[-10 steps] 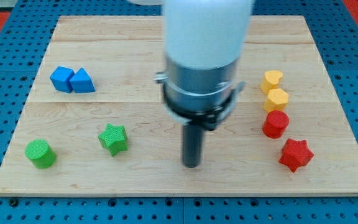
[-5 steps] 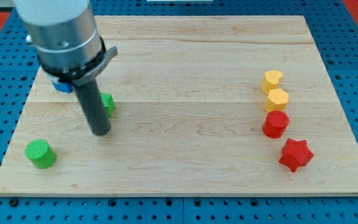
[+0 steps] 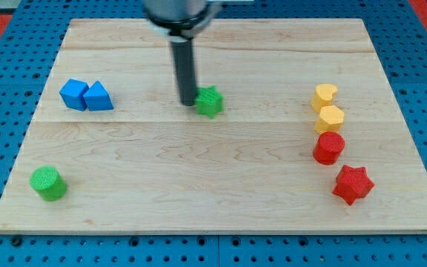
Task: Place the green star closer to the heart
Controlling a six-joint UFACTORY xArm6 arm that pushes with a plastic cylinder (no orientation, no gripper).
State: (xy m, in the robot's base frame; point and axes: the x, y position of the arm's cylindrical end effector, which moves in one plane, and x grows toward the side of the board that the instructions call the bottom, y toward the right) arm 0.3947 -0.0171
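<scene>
The green star [image 3: 210,101] lies on the wooden board [image 3: 221,178], a little above the board's middle. My tip [image 3: 187,101] stands right at the star's left side, touching or nearly touching it. The yellow heart [image 3: 324,95] sits at the view's right, at the top of a column of blocks, well to the right of the star.
Below the heart stand a yellow hexagon [image 3: 330,118], a red cylinder-like block [image 3: 328,147] and a red star [image 3: 352,184]. Two blue blocks [image 3: 86,96] sit side by side at the upper left. A green cylinder [image 3: 48,183] is at the lower left.
My tip swept from near the middle of the board's front edge to the left and then up and right. The green star moved from the lower left to just above the board's middle, nearer the heart.
</scene>
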